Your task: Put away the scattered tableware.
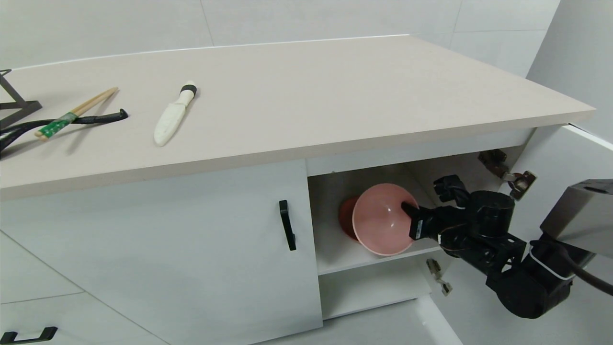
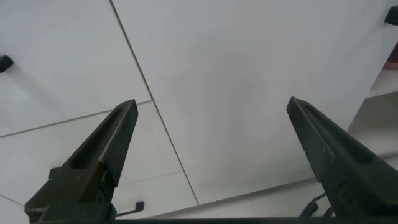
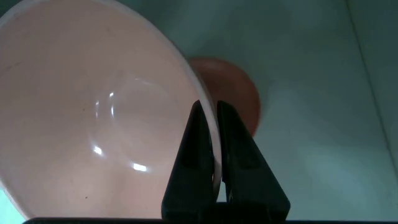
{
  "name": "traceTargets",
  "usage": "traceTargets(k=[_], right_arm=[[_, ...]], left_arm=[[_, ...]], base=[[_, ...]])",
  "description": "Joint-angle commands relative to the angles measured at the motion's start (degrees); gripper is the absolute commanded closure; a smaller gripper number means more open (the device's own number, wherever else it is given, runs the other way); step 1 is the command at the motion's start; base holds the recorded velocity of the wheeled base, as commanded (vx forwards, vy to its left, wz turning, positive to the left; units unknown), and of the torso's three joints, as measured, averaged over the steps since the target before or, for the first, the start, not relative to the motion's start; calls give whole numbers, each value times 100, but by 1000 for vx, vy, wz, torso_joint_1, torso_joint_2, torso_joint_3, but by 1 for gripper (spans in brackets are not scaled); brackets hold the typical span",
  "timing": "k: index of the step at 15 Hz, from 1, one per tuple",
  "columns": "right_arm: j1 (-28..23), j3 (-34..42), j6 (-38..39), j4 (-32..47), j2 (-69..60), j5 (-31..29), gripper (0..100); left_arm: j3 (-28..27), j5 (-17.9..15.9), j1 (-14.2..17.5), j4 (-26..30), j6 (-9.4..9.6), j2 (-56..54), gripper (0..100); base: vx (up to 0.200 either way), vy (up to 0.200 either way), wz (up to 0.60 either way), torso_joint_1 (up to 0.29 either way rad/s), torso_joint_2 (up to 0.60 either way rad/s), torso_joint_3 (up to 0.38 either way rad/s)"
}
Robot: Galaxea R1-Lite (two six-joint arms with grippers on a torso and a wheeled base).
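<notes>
Clamping gripper: right gripper point(image 1: 407, 209), jaws closed on the rim of the pink bowl point(image 1: 378, 220), inside the open cabinet compartment.
Bowl location: over the upper shelf point(image 1: 345, 256), lower rim at the shelf's front edge; contact with the shelf cannot be told.
Bowl orientation: tipped on edge, mouth turned out of the cabinet toward the gripper, base toward the back; axis roughly level.
Behind bowl: red item point(image 1: 346, 218), just beside the bowl's base, kind unclear.
Right wrist view: rim seen pinched between two dark fingers of the right gripper point(image 3: 210, 115), one inside the pink bowl point(image 3: 93, 106), one outside; red item point(image 3: 233, 87) seen past the rim.
Left gripper: left gripper point(image 2: 211, 109), jaws wide apart, nothing between them, white cabinet fronts faced.
Counter point(image 1: 311, 96): seen from the head view.
Chopsticks point(image 1: 76, 112): laid diagonally at the counter's left, across a black cable point(image 1: 86, 120).
White utensil point(image 1: 173, 115): long axis diagonal, black-banded end toward the wall, broad end toward the front edge.
Closed door point(image 1: 191, 249): left of the open compartment, black handle point(image 1: 286, 225) upright.
</notes>
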Motion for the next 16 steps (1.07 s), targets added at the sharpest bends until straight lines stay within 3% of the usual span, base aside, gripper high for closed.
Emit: traceTargets(k=[1, 3, 4, 8, 10, 16], right_arm=[[7, -207, -1, 109, 100, 15, 100], [7, -392, -1, 407, 108, 6, 100], [7, -576, -1, 715, 64, 6, 100], [-2, -831, -1, 1058, 108, -3, 100], [-11, -866, -1, 1049, 187, -12, 100], [-134, -884, -1, 1023, 381, -55, 100]], left_arm=[[0, -203, 4, 174, -106, 13, 0], [0, -124, 4, 165, -352, 13, 0], [0, 263, 4, 165, -422, 13, 0], [0, 192, 4, 157, -422, 13, 0], [0, -19, 4, 157, -352, 13, 0], [0, -1, 4, 148, -405, 13, 0]], base=[[0, 0, 0, 0, 0, 0], [0, 0, 0, 0, 0, 0], [0, 0, 0, 0, 0, 0], [0, 0, 0, 0, 0, 0], [0, 0, 0, 0, 0, 0], [0, 0, 0, 0, 0, 0]])
